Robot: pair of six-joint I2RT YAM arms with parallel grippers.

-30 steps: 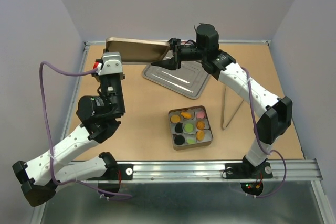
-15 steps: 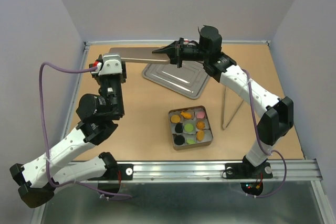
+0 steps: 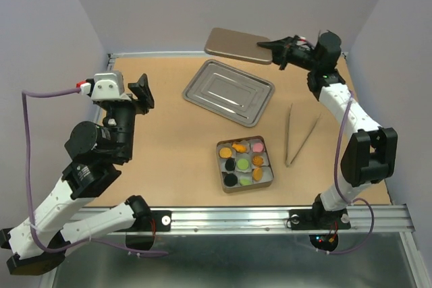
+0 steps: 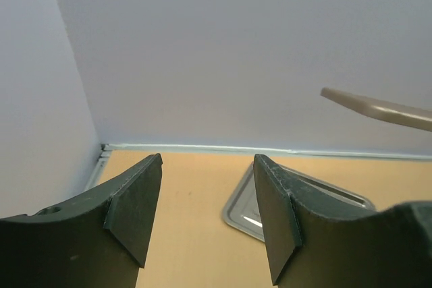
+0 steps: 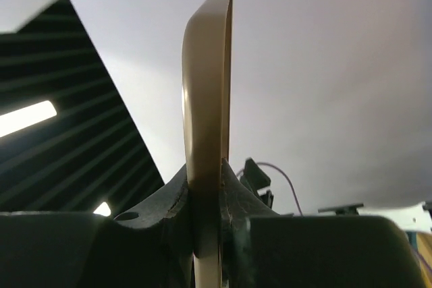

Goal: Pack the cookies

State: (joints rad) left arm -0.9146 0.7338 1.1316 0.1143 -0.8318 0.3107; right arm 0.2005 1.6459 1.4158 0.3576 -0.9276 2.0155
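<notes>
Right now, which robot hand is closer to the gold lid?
The right hand: it is pinching the gold lid by its edge, up in the air at the back. The left hand is open, far off to the lid's left, touching nothing.

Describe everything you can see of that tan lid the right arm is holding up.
The lid is a thin, flat rectangle with rounded corners and a shallow turned rim, matte bronze-tan, metal by its look. It hangs roughly level in the air over the far edge of the table, beyond the silver tray, touching neither. Only the right tool touches it, shut on its right short edge.
</notes>
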